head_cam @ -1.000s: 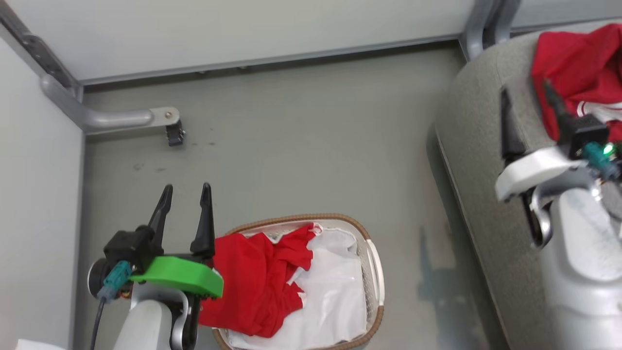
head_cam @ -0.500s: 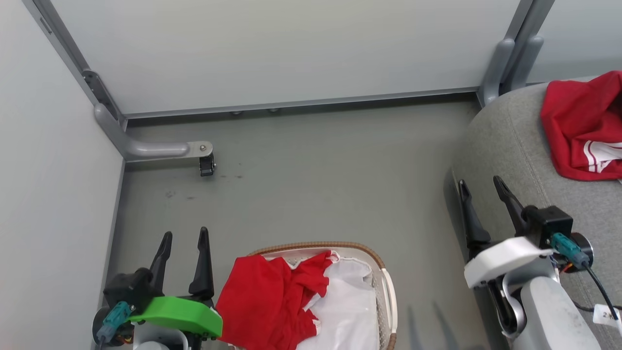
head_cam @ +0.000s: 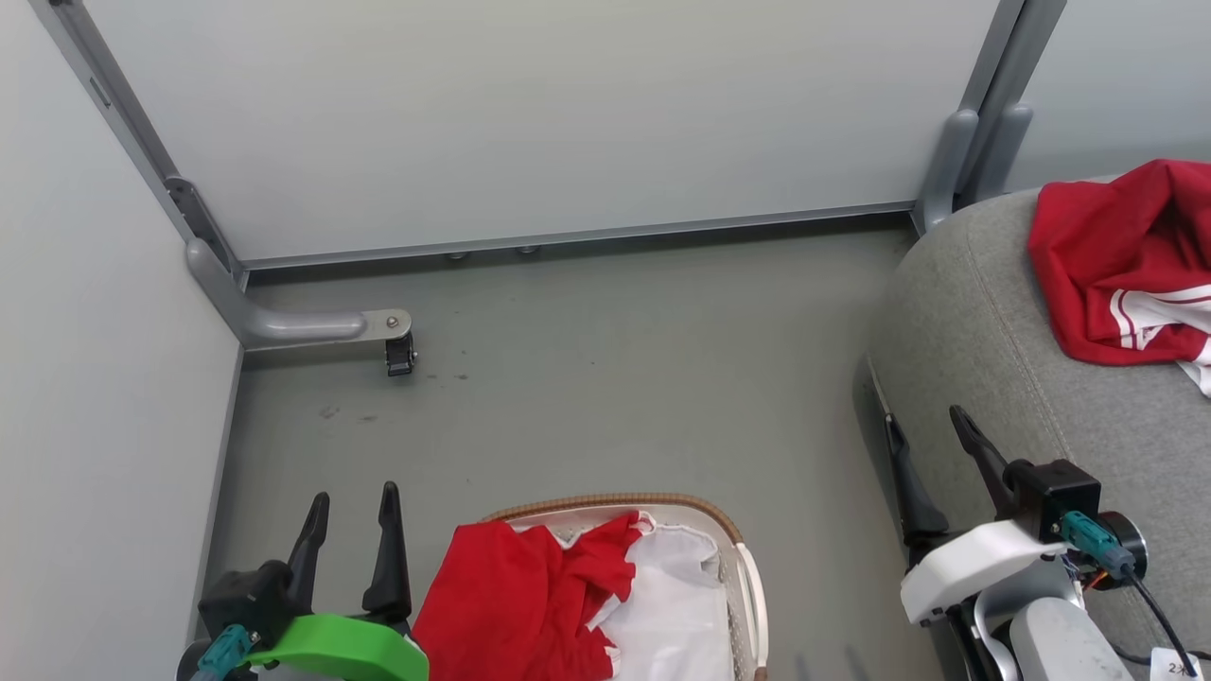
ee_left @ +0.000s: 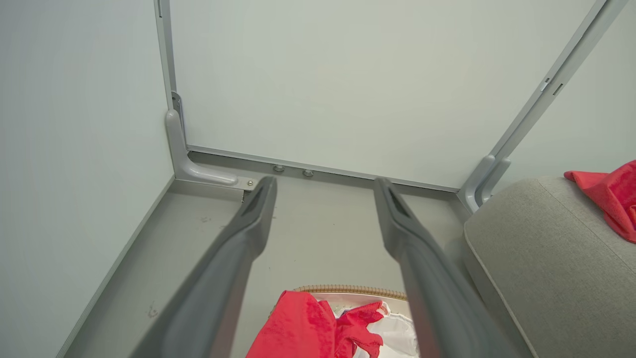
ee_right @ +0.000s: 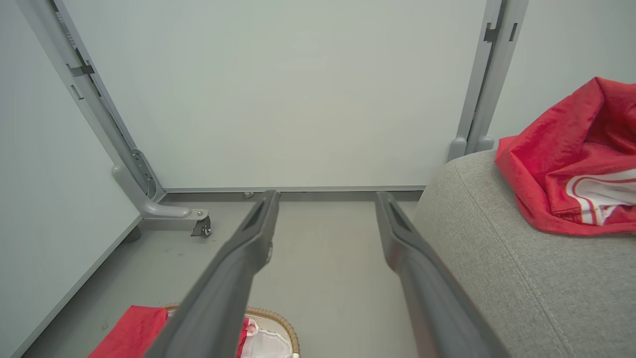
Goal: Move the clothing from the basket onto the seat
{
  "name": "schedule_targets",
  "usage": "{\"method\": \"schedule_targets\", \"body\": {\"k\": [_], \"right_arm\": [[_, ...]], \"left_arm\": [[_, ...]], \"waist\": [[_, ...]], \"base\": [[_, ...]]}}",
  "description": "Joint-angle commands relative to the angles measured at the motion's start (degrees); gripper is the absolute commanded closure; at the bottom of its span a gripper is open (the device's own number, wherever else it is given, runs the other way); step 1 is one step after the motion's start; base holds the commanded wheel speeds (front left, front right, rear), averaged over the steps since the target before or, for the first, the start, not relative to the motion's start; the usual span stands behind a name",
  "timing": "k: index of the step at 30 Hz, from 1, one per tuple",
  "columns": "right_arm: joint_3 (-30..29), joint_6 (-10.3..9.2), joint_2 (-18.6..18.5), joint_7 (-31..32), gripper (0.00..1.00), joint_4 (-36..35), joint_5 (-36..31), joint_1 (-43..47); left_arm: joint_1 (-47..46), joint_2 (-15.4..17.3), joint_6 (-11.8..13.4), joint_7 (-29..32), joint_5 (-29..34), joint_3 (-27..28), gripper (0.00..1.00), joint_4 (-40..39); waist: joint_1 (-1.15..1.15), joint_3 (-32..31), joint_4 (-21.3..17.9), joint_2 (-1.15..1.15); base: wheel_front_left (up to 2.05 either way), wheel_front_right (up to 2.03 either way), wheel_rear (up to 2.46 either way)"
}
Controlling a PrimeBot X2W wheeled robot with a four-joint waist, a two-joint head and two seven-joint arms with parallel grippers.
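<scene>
Sitting on the floor [head_cam: 615,359], one basket [head_cam: 662,501] with one heap of red clothing [head_cam: 511,596] at its left side, a second red garment [head_cam: 1107,255] at the seat's [head_cam: 993,359] far edge, left gripper [head_cam: 355,494] and right gripper [head_cam: 922,418] both spread, empty

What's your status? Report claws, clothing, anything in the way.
Left claw open, empty; right claw open, empty. One garment on seat; second garment in basket. Nothing blocking basket-to-seat path.
</scene>
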Motion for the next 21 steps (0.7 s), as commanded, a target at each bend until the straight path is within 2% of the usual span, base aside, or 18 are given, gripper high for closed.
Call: {"method": "schedule_targets", "body": {"k": [1, 21], "right_arm": [[0.0, -0.08, -0.2, -0.1, 0.00, -0.1, 0.1, 1.1], [0.4, -0.08, -0.2, -0.1, 0.00, 0.4, 0.3, 0.9]], "left_arm": [[0.9, 0.0, 0.3, 0.0, -0.3, 0.0, 0.00, -0.1], [0.6, 0.0, 0.1, 0.0, 0.2, -0.5, 0.00, -0.1]], "waist": [[0.00, -0.4, -0.1, 0.00], [0.00, -0.3, -0.1, 0.00]], "base": [[0.00, 0.00, 0.00], [0.00, 0.00, 0.00]]}}
